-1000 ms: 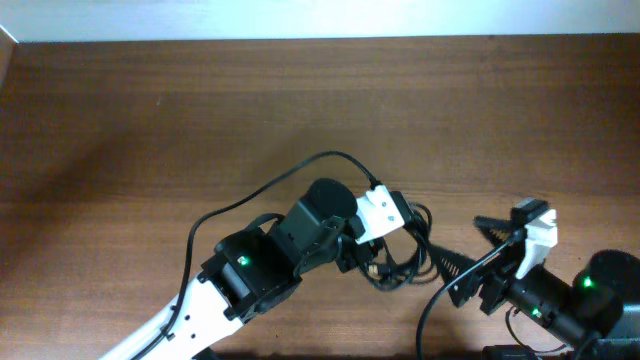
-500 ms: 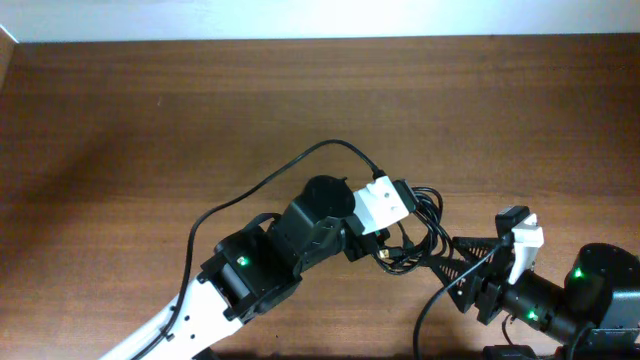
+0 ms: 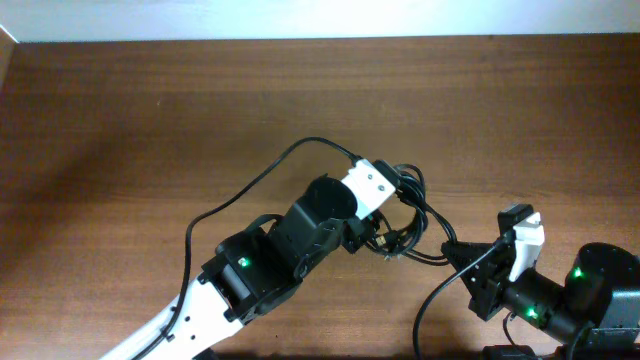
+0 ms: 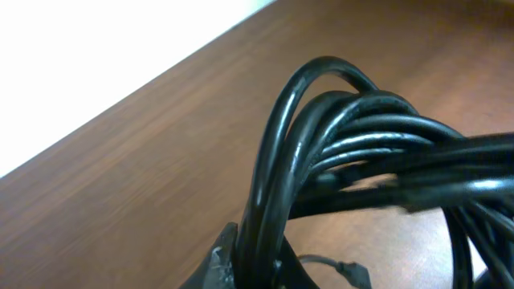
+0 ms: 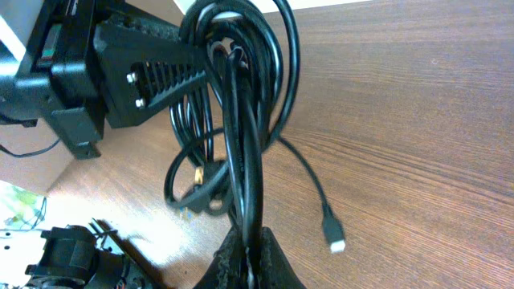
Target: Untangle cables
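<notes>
— Where are the cables found?
— Bunched in loops, held over the desk right of centre, between both hands.
— And the hands?
— The left hand is clamped on the loops; the right hand is pinched onto several strands.

Left gripper reaches in from lower-left, right gripper points toward it — fingers of both apparently pinched closed.

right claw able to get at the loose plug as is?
Probably not yet: right claw is shut on the cable bundle and must let go first. The plug itself sits uncovered nearby.
</notes>
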Motion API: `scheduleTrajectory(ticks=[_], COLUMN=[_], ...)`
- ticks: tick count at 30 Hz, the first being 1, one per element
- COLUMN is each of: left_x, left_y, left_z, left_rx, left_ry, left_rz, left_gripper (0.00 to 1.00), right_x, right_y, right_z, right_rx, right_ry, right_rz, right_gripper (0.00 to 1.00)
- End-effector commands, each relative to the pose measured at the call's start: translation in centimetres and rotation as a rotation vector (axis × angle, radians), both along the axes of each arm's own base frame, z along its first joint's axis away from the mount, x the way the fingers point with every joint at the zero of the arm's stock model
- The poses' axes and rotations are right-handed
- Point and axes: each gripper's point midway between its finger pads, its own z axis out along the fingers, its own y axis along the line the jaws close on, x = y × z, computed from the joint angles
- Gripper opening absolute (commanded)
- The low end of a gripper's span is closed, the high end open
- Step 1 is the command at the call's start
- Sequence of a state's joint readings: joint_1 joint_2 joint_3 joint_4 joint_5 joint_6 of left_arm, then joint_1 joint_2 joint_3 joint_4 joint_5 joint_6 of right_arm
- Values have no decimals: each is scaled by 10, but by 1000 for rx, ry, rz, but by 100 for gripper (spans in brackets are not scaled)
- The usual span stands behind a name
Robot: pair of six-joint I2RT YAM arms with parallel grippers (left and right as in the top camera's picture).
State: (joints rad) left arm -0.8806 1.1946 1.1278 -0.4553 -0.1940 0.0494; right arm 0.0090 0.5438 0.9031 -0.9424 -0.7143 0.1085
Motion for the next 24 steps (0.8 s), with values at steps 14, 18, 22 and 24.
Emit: scheduleTrajectory(ticks=[14, 18, 22, 24], left_x=[24, 17, -3, -15], left_y=[44, 36, 7, -6], left_z=[13, 6, 2, 1], left_rx=[-105, -26, 92, 100], left_ry=[-7, -9, -55, -62], left_rz=[356, 251, -55, -182], left_gripper=[0, 0, 0, 0], right_x=[17, 8, 7, 7], right_y=[-32, -18, -17, -17], right_z=[-11, -10, -9, -9], right_rx=[76, -1, 3, 4], right_ry=[172, 91, 89, 89], right_rz=[-324, -160, -150, -149], right_gripper=[4, 52, 63, 63])
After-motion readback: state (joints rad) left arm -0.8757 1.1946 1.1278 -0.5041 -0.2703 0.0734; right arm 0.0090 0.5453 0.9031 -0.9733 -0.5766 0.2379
